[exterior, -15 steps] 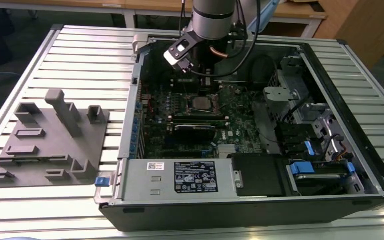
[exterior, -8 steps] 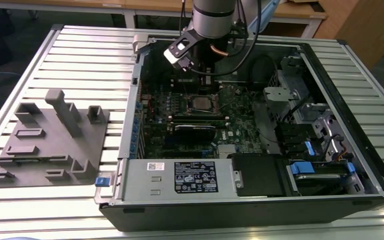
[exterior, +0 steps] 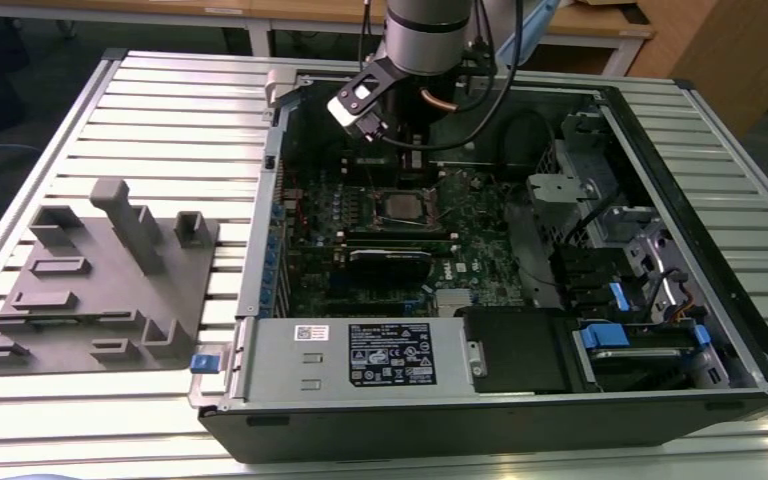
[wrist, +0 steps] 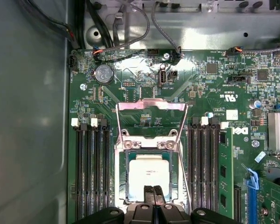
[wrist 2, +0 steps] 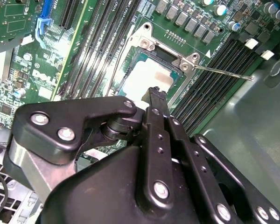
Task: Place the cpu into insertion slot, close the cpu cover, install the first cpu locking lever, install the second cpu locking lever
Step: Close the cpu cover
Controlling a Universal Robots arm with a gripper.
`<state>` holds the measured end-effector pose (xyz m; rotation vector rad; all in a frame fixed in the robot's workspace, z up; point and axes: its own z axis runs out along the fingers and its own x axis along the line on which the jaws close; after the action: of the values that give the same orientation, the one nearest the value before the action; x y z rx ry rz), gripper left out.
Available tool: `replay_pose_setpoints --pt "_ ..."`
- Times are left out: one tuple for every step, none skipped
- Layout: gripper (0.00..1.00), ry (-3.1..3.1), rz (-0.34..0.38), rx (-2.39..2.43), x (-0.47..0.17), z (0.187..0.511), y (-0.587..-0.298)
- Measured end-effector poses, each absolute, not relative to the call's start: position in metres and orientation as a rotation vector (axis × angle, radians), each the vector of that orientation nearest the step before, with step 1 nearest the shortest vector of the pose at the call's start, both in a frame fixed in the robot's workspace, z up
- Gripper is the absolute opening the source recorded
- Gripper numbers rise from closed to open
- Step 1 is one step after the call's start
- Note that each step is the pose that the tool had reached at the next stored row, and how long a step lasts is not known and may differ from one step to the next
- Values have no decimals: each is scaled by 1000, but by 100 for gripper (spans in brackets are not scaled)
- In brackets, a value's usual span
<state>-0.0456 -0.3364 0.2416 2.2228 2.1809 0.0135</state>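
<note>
Two banks of long black memory slots [wrist: 91,168] hem in the insertion slot [wrist: 123,179], one on each side and just beside its thin metal rim, so the open room lies mostly straight above the socket. The cpu [wrist: 148,171] lies flat inside the insertion slot, pale top showing, with a narrow dark margin of socket around its edges. The cpu cover [wrist: 151,105] is swung up and back off the socket, and green board shows through its window. The gripper [wrist: 154,190] hangs over one edge of the cpu, its jaws clenched together on nothing; whether the tips touch the chip I cannot tell. In the second wrist view a thin locking lever [wrist 2: 221,73] juts out free above the memory slots. A coin cell [wrist: 102,73] and black cables [wrist: 78,23] sit beyond the cover, near the case wall. In the exterior view the arm reaches down into the open computer case [exterior: 491,430], with drive bays [exterior: 598,200] on the exterior view's right and the power supply [exterior: 357,355] along the wall nearest the camera. A grey fixture [exterior: 97,290] lies on the slatted counter [exterior: 157,110], well apart on the exterior view's left.
</note>
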Motion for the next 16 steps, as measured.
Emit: replay_pose_setpoints --pt "11 2181 14 2223 -46 242 -336" --pt "11 2181 14 2223 -46 242 -336" --pt "11 2181 14 2223 -46 243 -336" --pt "11 2181 14 2223 -46 243 -336" --pt "11 2181 14 2223 -46 244 -336" --pt "11 2181 14 2223 -46 245 -336" --pt "11 2181 14 2223 -46 246 -336" --pt "11 2181 14 2223 -46 247 -336" --pt "11 2181 14 2223 -46 249 -336" --pt "11 2181 14 2223 -46 251 -336" --pt "11 2181 14 2223 -46 253 -336" --pt "11 2181 14 2223 -46 255 -336" --pt "11 2181 14 2223 -46 257 -336" --pt "11 2181 14 2223 -46 259 -336" --pt "11 2181 14 2223 -46 260 -336" --pt "11 2181 14 2223 -46 262 -336"
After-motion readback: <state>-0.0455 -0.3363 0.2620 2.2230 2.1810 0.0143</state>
